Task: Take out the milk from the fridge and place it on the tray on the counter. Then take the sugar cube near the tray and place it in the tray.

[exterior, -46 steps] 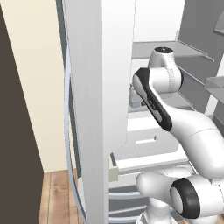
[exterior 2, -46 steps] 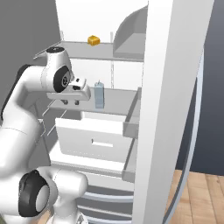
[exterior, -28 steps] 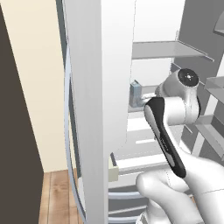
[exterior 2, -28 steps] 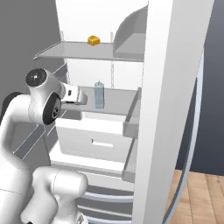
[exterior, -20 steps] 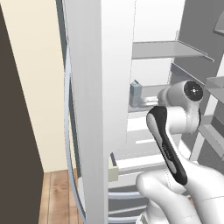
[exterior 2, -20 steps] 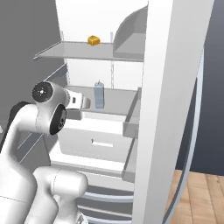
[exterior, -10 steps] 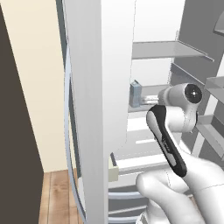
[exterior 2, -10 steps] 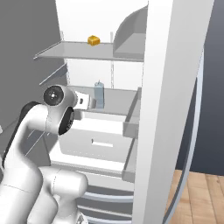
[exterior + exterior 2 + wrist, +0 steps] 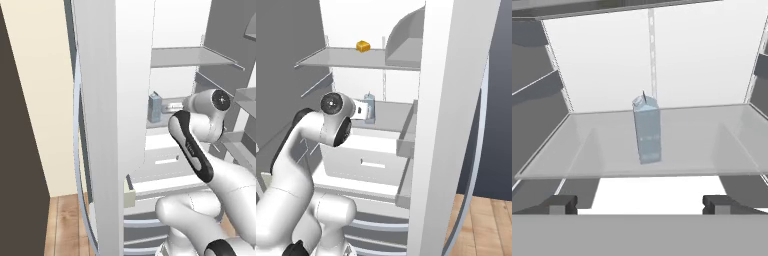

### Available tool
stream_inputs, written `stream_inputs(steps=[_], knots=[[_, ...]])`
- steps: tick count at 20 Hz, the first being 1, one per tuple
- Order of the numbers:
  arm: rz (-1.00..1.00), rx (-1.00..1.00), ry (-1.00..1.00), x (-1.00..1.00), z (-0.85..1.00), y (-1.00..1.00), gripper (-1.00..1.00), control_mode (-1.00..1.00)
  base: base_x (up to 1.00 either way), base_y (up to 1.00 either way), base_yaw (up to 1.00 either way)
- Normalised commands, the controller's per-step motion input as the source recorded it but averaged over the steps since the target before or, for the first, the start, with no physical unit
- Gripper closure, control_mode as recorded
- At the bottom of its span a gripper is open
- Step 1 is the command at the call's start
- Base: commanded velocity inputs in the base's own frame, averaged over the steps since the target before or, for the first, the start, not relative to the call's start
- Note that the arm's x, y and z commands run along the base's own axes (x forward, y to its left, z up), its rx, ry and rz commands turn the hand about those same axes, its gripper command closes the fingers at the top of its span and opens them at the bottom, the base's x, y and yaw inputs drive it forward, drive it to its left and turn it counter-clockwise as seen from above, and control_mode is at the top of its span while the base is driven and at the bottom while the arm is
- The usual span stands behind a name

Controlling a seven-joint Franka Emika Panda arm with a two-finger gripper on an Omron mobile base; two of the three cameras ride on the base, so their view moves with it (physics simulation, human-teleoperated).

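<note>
Here the small pale blue-grey milk carton with a gabled top (image 9: 647, 130) stands upright on a translucent grey glass shelf (image 9: 712, 145) inside the tall white fridge (image 9: 112, 100), a little back from the shelf's front edge and roughly midway between its sides, with the white back wall of the compartment behind it. In the hand view the pincer (image 9: 639, 204) faces the carton straight on, its two small dark fingertips (image 9: 561, 203) spread wide at the lower left and lower right, well apart from each other and with nothing between them; the carton sits beyond them, untouched. From the left base view the carton (image 9: 154, 108) peeks out just past the edge of the thick white fridge door (image 9: 100, 150), and the white arm's wrist reaches toward it at shelf height, the hand end close to the carton but apart from it. From the right base view the carton (image 9: 369, 107) stands just beyond the hand, above a white drawer (image 9: 368, 160) that lies under the shelf. On the grey shelf above (image 9: 351, 59) rests a small orange-yellow block (image 9: 362, 46), and beside it, to the right, a curved grey bin (image 9: 406, 42) rises toward the fridge's open door.
</note>
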Motion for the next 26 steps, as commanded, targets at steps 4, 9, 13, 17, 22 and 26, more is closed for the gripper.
stream_inputs(steps=[4, 9, 13, 17, 22, 26], knots=[[0.09, 0.0, -0.04, 0.38, 0.0, -0.06, -1.0, -1.0, 0.0, 0.0, 0.0], [0.06, -0.01, -0.08, 0.03, 0.01, -0.01, -1.0, -1.0, 0.0, 0.0, 0.0], [0.0, -0.1, 0.0, 0.0, 0.0, 0.0, -1.0, -1.0, 0.0, 0.0, 0.0], [0.0, -0.1, 0.06, 0.29, 0.0, 0.02, -1.0, -1.0, 0.0, 0.0, 0.0], [0.0, -0.03, 0.03, 0.41, -0.02, 0.0, -1.0, -1.0, 0.0, 0.0, 0.0], [0.0, 0.0, 0.0, 0.34, -0.03, 0.0, -1.0, -1.0, 0.0, 0.0, 0.0]])
